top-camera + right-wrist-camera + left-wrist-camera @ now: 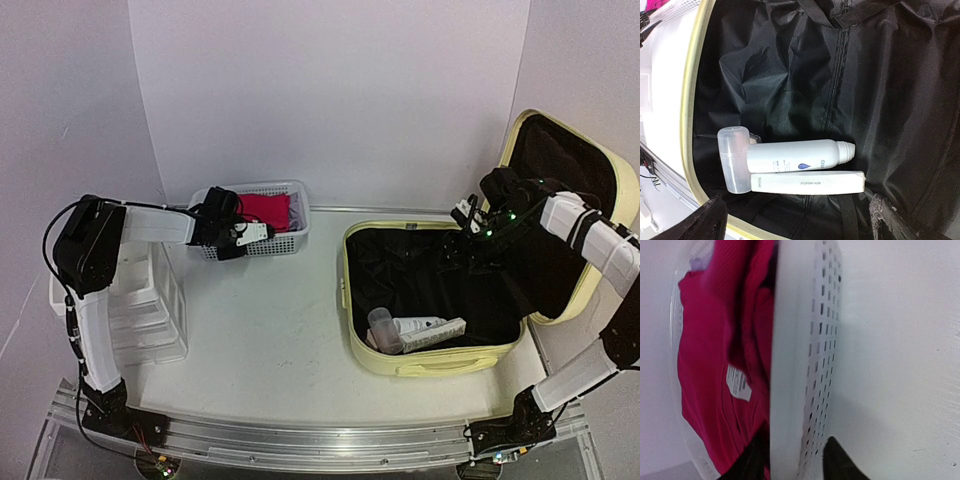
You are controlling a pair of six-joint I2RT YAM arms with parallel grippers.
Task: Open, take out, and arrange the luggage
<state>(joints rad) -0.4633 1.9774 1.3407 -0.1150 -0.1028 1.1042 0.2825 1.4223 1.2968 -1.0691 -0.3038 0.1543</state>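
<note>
The pale yellow luggage [430, 365] lies open at the right, its lid [625, 195] standing up at its right side. On the black lining [790, 75] lie a white bottle [795, 156], a long white box [807, 182] and a clear-capped tube [732, 160]; they also show in the top view, bunched by the luggage's front wall [420, 328]. My right gripper [470, 235] [795, 220] hangs open and empty above these items. My left gripper [238, 238] [795, 460] straddles the near wall of the white mesh basket [815, 340], the fingers close on both sides of it.
The white mesh basket [290, 243] stands at the back left and holds a red garment [265, 210] with a white tag [738, 382]. A white plastic drawer organizer [150, 310] stands at the left by the left arm. Bare table [270, 330] lies between basket and luggage.
</note>
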